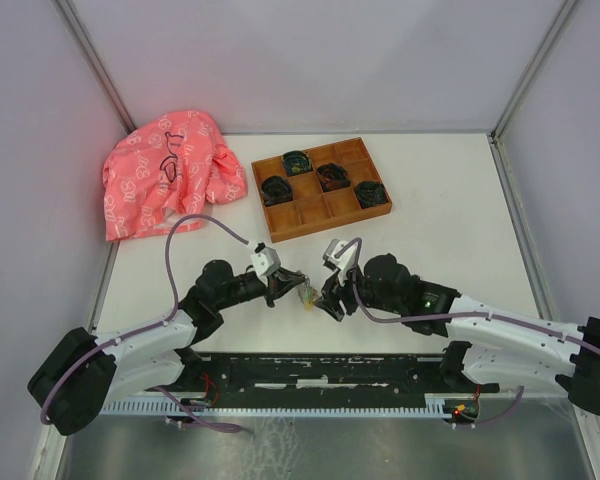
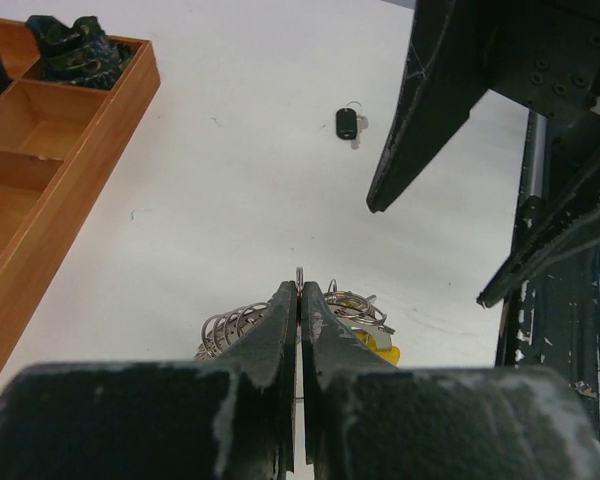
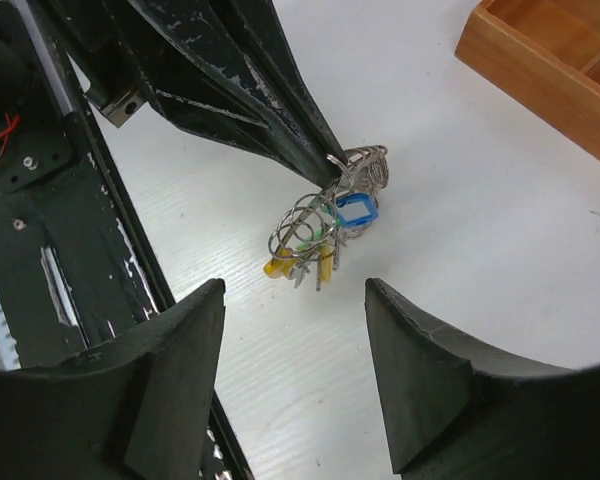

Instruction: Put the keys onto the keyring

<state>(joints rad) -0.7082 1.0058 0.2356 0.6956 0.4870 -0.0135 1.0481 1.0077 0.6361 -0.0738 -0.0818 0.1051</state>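
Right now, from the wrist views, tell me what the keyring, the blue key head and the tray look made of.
Keyring: bare metal wire, silvery, glinting along its coils.
Blue key head: probably plastic, a flat saturated colour with a soft sheen.
Tray: looks like wood, honey-toned with faint grain and a smooth finish; it could be bamboo.
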